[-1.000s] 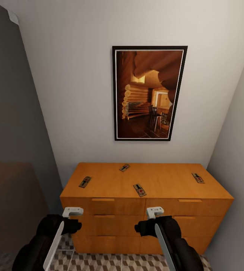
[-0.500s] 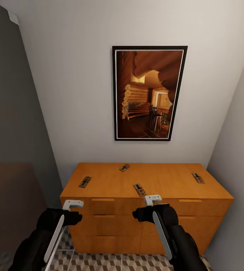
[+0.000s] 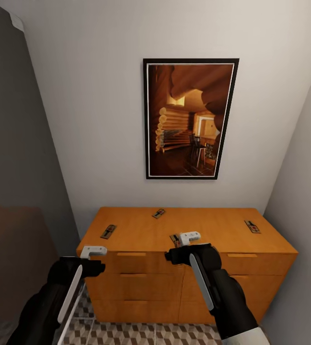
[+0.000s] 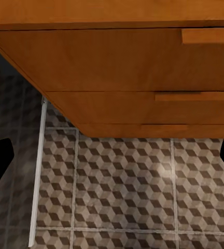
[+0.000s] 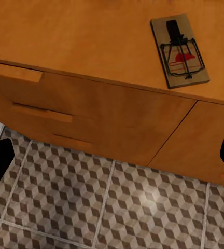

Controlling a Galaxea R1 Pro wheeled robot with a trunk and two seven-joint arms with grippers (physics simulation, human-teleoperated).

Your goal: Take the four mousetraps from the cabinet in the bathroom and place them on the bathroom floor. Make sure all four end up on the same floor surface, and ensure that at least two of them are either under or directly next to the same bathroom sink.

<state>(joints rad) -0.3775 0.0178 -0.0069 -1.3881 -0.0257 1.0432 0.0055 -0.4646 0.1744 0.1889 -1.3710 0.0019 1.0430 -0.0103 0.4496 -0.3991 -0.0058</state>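
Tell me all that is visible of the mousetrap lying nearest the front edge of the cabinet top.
The mousetrap is a small flat rectangular board of tan wood with dark wire parts and a red spot at its middle. It lies flat on the orange-brown top of the cabinet, close to the front edge, slightly askew. In the head view the right tool partly covers it. They do not touch.

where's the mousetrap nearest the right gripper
In the head view the mousetrap lies near the front edge of the cabinet top, about mid-width, partly hidden behind the right gripper.
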